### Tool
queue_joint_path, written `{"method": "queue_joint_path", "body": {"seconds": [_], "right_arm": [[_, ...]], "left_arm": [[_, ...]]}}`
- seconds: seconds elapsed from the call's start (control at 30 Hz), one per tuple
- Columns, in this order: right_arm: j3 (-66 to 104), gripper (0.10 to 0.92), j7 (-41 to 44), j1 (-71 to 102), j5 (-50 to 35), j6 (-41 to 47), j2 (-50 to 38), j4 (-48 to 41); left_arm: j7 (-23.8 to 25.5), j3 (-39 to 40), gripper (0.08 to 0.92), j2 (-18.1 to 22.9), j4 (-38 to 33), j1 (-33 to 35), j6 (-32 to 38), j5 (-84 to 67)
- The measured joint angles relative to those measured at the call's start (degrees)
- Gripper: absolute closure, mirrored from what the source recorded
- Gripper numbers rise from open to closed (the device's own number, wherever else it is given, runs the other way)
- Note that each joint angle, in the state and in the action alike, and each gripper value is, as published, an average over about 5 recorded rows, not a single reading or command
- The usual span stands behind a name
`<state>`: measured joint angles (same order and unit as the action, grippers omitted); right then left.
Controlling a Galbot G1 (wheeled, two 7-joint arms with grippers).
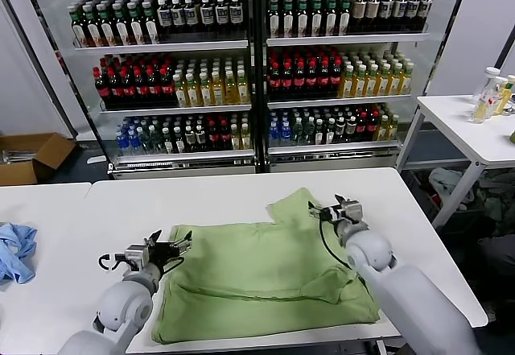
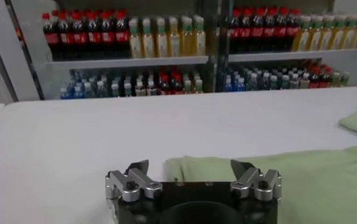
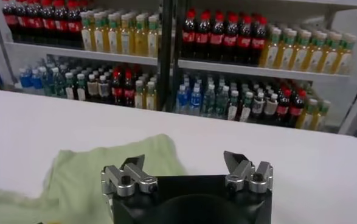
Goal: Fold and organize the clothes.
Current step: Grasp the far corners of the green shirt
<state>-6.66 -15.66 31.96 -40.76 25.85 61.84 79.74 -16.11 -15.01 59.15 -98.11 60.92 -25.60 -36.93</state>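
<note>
Shirt (image 1: 265, 278) on table (image 1: 241, 190), garment (image 1: 16, 250) lying left

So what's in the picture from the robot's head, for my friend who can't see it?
A light green shirt lies partly folded on a white table, with the robot's left end effector open at its left edge and the right end effector open by the sleeve. A crumpled blue cloth lies far left, and shelves of drink bottles stand behind.

Glass-door drink coolers (image 1: 253, 65) behind white table (image 1: 233, 190) — second table (image 1: 471, 130) (right side), cardboard box (image 1: 28, 158) on floor.
</note>
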Motion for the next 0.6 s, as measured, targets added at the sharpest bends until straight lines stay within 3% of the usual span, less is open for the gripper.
{"method": "queue_joint_path", "body": {"seconds": [0.33, 0.47, 0.6], "right_arm": [[-2.1, 0.207, -0.2, -4.3, -1.3, 0.8, 4.6, -9.9], [-2.7, 0.267, -0.1, -4.8, -1.6, 0.7, 5.1, -11.5], [-3.2, 0.379, 0.1, -4.8, -1.9, 0.5, 5.3, -12.1]], "left_arm": [[0.7, 2.1, 0.189, 0.0, 5.5, -3.8, -0.4, -1.8], [1.3, 2.5, 0.277, 0.0, 6.4, -4.3, -0.3, -2.1], [1.9, 2.9, 0.398, -0.3, 6.6, -4.4, -0.3, -2.6]]}}
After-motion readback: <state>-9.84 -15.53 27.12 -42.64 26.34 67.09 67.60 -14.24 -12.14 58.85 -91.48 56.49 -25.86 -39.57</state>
